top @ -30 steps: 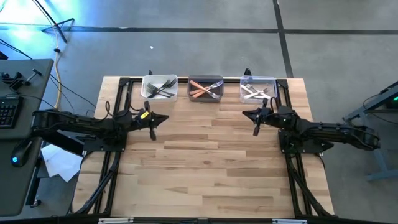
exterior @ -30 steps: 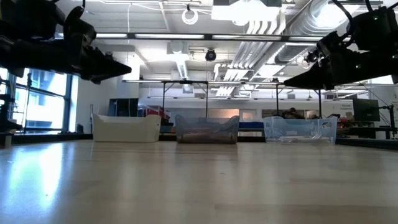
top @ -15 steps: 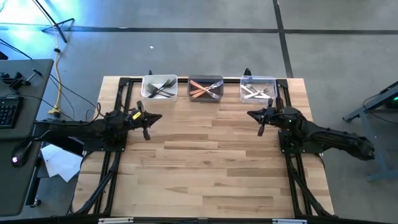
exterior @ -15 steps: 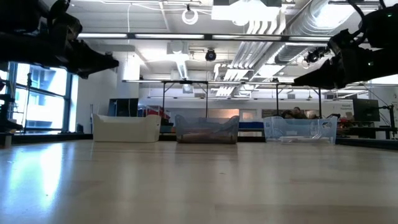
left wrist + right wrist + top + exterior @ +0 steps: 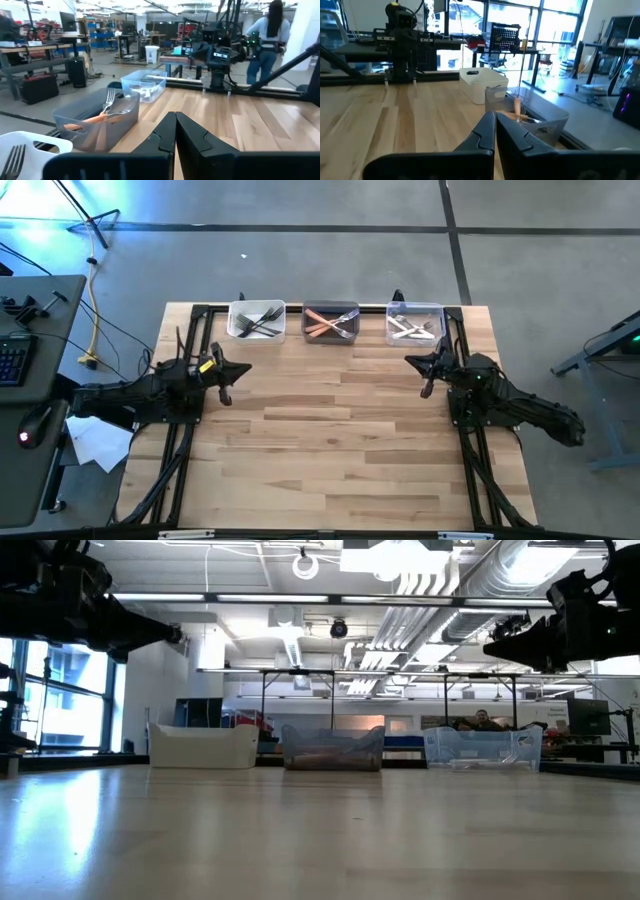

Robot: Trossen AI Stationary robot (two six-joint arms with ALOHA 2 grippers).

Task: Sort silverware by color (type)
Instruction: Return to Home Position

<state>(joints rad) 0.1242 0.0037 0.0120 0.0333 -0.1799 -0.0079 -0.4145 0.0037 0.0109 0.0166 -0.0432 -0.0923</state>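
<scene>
The silverware lies in three bins along the table's far edge. Black-handled forks (image 5: 258,323) are in the white bin (image 5: 240,310), orange-handled forks (image 5: 328,326) in the grey bin (image 5: 331,309), and white-handled forks (image 5: 408,329) in the clear bin (image 5: 440,315). My left gripper (image 5: 243,370) hangs level over the table's left side, shut and empty, its fingertips together (image 5: 175,117). My right gripper (image 5: 410,362) hangs level over the right side near the clear bin. It is also shut and empty (image 5: 495,116). In the low view both grippers are high above the tabletop.
Black frame rails (image 5: 190,330) run along the table's left and right sides beneath the arms. The wooden tabletop (image 5: 330,430) lies bare between them. A desk with a keyboard (image 5: 12,360) stands left of the table. A person (image 5: 267,35) stands in the room beyond the table.
Both grippers have drawn back, still shut. The left one has gone toward the table's left edge and the right one toward the right edge. In the low view both have risen a little. The forks and bins have not moved.
</scene>
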